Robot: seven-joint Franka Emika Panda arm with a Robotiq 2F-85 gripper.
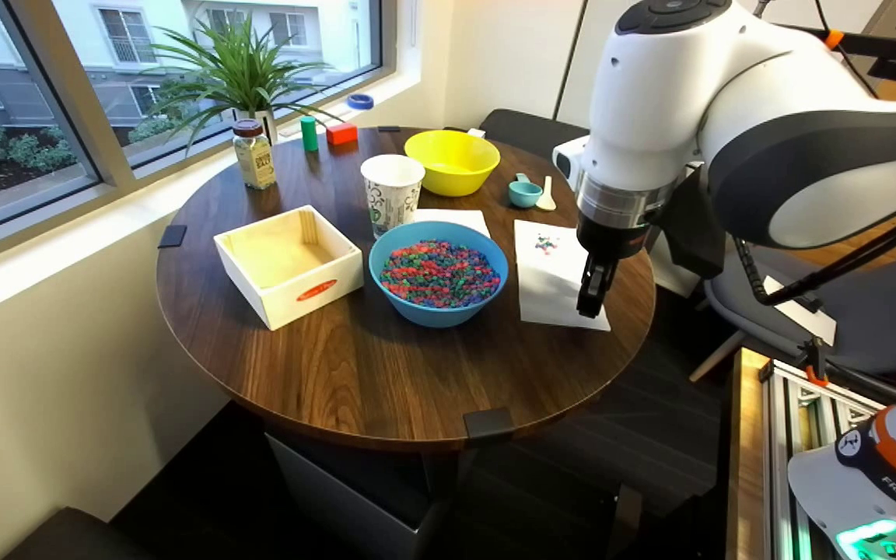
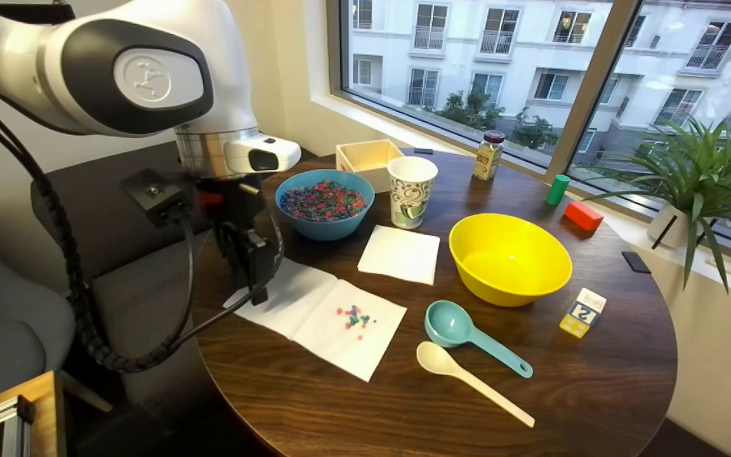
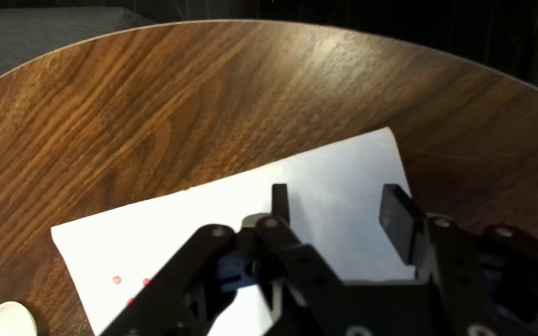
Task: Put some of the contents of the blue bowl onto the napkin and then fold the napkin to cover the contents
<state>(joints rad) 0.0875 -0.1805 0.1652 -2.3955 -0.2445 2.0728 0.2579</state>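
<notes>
The blue bowl (image 1: 436,317) holds a heap of tiny multicoloured contents (image 1: 440,274); both show in both exterior views, the bowl (image 2: 324,230) upright. The white napkin (image 1: 549,288) lies unfolded with a crease across its middle (image 2: 321,304). A small cluster of contents (image 2: 356,316) lies on one half; a few red pieces (image 3: 117,279) show in the wrist view. My gripper (image 3: 336,205) is open and empty, pointing down over the napkin's other half, near its end. Its fingertips (image 2: 257,292) look close to the napkin; I cannot tell whether they touch.
A second folded white sheet (image 2: 399,254) lies beside the patterned cup (image 2: 411,197). The yellow bowl (image 2: 508,279), teal scoop (image 2: 451,324), cream spoon (image 2: 438,358) and letter blocks (image 2: 583,312) lie nearby. A wooden box (image 1: 316,295) stands beside the blue bowl. The table edge (image 3: 250,21) runs near the napkin.
</notes>
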